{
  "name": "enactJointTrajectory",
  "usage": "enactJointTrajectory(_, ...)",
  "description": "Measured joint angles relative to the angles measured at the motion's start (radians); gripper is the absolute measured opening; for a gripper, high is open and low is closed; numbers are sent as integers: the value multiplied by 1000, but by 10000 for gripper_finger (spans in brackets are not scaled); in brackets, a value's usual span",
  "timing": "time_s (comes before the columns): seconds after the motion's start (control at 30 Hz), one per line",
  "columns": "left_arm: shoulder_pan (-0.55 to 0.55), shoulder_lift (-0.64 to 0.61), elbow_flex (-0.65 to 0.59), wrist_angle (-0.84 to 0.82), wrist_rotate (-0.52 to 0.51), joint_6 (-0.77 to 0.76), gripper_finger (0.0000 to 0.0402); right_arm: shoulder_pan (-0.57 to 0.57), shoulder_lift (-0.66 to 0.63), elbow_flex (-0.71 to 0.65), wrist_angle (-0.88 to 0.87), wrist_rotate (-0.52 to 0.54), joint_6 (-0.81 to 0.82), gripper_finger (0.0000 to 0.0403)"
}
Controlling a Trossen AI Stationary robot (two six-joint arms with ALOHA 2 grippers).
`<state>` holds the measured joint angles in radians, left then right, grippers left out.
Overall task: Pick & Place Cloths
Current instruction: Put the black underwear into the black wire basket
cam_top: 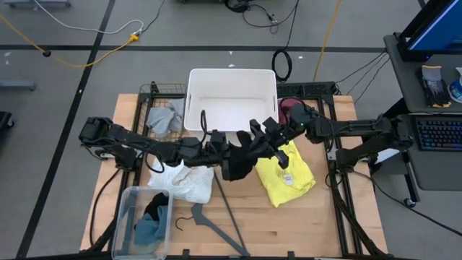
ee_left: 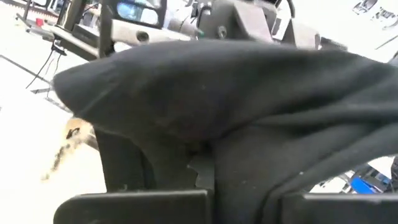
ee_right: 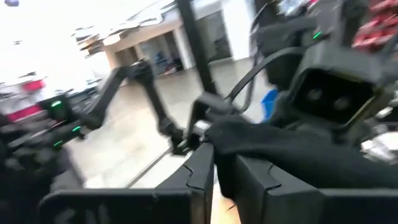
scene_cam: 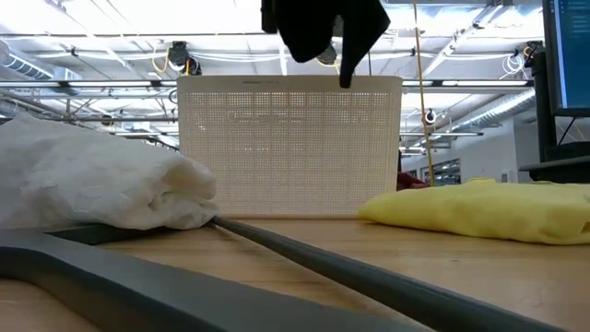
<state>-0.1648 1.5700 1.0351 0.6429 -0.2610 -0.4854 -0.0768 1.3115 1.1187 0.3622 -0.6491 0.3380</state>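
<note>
Black cloth (cam_top: 242,160) draped, softly folded

Black cloth (scene_cam: 323,28) cut off at the low view's upper edge; maroon cloth (cam_top: 287,107) mostly behind the right arm

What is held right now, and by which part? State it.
The black cloth hangs between both grippers above the table: left gripper and right gripper each pinch an upper edge.

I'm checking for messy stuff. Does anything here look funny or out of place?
Yes. A black cloth hangs in the air over the table's middle, pinched between the left gripper and right gripper at once. A grey hanger lies loose on the table, beside the heaped white cloth.
</note>
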Motion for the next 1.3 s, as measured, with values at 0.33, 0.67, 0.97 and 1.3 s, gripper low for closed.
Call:
enactJointTrajectory(0.33, -25, -187, -1, -284, -266, -34, 4, -72, -31, 0, -25, -363, 132, 102)
enactJointTrajectory(0.67, -58, -443, -1, -356, -639, 270, 2, -124, -55, 0, -34, -403, 97, 116)
enactJointTrajectory(0.97, -13, -607, -1, -354, -1128, 674, 1, -246, -55, 0, -33, -345, 62, 99)
enactJointTrajectory(1.3, 105, -623, -1, -408, -1309, 898, 1, -322, -55, 0, -31, -289, 59, 95)
